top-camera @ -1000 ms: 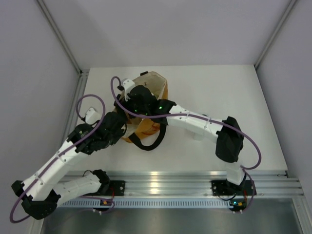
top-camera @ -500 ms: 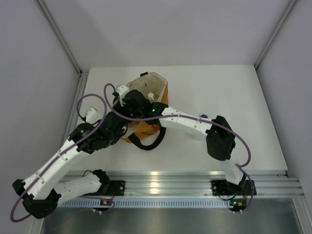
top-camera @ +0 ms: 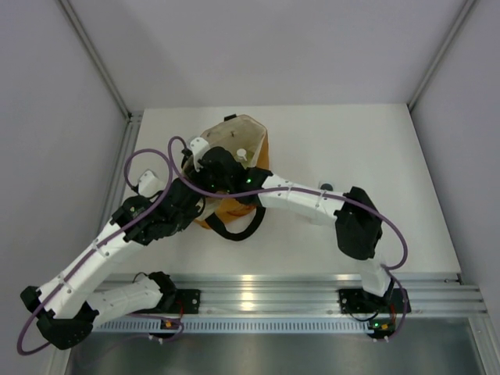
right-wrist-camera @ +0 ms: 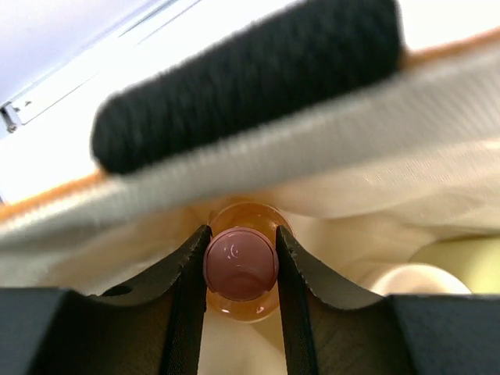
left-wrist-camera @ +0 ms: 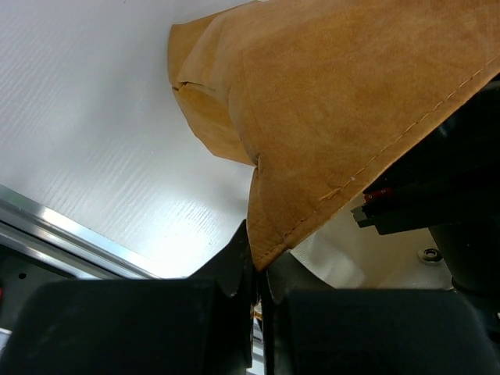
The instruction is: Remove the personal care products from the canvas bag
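Note:
The canvas bag (top-camera: pixel 248 137) lies on the table, its tan outside (left-wrist-camera: pixel 351 101) and cream lining (right-wrist-camera: pixel 391 195) showing. My right gripper (right-wrist-camera: pixel 241 266) reaches inside it, shut on the pink cap of the orange bottle (right-wrist-camera: pixel 241 301), which stands upright between the fingers (right-wrist-camera: pixel 183 289). A pale green bottle (right-wrist-camera: pixel 469 262) and a pale rounded cap (right-wrist-camera: pixel 410 281) lie in the bag to the right. A white cap (top-camera: pixel 243 154) shows in the bag's mouth from above. My left gripper (left-wrist-camera: pixel 262 269) is shut on the bag's tan stitched edge, at the bag's near left (top-camera: pixel 197 206).
A black strap handle (right-wrist-camera: pixel 250 78) crosses just above the right gripper, and another loops on the table in front of the bag (top-camera: pixel 234 228). A small dark round cap (top-camera: pixel 326 187) shows behind my right forearm. The aluminium rail (top-camera: pixel 258 293) runs along the near edge.
My right gripper moved left and deeper into the bag and closed from open onto the orange bottle's cap. The left gripper kept its hold on the bag edge.

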You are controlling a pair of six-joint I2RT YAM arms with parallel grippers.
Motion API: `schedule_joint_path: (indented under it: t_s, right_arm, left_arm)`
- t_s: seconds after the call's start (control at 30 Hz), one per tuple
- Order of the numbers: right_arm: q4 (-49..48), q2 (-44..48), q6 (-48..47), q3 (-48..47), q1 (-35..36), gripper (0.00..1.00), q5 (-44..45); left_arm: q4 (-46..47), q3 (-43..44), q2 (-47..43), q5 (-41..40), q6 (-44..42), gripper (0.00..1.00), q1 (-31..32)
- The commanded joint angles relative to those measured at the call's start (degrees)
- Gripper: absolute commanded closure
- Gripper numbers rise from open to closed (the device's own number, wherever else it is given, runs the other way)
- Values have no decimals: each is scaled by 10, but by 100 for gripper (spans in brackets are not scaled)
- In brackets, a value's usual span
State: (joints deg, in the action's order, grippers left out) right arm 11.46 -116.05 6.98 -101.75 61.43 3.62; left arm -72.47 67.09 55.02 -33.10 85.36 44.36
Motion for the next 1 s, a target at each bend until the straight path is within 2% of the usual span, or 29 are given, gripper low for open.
schedule_joint_path:
  t_s: [0.0, 0.27, 0.47, 0.8, 0.97]
  right_arm:
    - [-36, 64, -1, 8, 16, 100, 27]
    - [-32, 144, -21, 4, 15, 100, 65]
    - [14, 186, -32, -33, 16, 100, 85]
    - [124, 229, -43, -164, 15, 100, 104]
    - [160, 256, -65, -213, 14, 100, 151]
  left_arm:
    - [-9, 16, 4, -30, -5, 100, -1]
    - [-10, 16, 7, -35, -12, 100, -1]
    - [-9, 19, 10, -35, -13, 100, -1]
    - [-8, 16, 11, -35, -7, 100, -1]
    - [-8, 14, 8, -35, -3, 100, -1]
